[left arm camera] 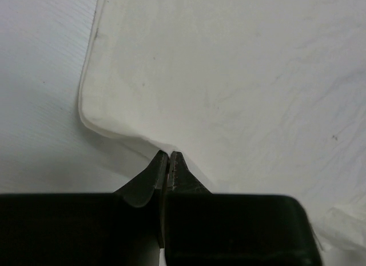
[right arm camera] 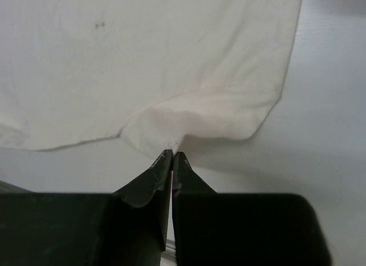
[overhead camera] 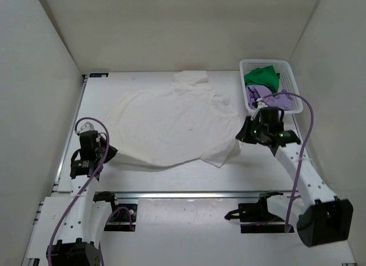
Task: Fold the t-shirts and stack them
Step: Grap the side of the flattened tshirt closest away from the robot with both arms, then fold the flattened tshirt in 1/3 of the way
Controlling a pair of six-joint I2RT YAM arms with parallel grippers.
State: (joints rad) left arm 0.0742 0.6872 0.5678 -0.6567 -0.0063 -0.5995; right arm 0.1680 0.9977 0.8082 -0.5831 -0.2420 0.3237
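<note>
My left gripper (left arm camera: 168,157) is pinched tight on the edge of the cream-white shirt (left arm camera: 229,77), and the cloth rises to a small peak at the tips. My right gripper (right arm camera: 172,156) is clamped the same way on a puckered bit of that shirt's hem, beside a rounded corner.

Just beyond the right gripper, towards the far right, stands the white lattice basket (overhead camera: 290,77). The green shirt (overhead camera: 262,76) is bunched in its far part. The lavender shirt (overhead camera: 255,95) fills the near part and stays inside the near rim.

The right wrist covers part of that rim and part of the lavender cloth, so I cannot see all of either. From above I cannot make out either gripper's fingertips against the dark wrist housings. In the wrist views, the cloth inside the jaws is hidden.

The cream-white shirt spreads out between the two grippers and beyond them on the table (overhead camera: 189,177). It is mostly flat and lightly wrinkled. Its near edge lifts at each grip and throws a shadow. A rumpled flap sits at its far edge, and the right wrist view shows two small dark specks.
</note>
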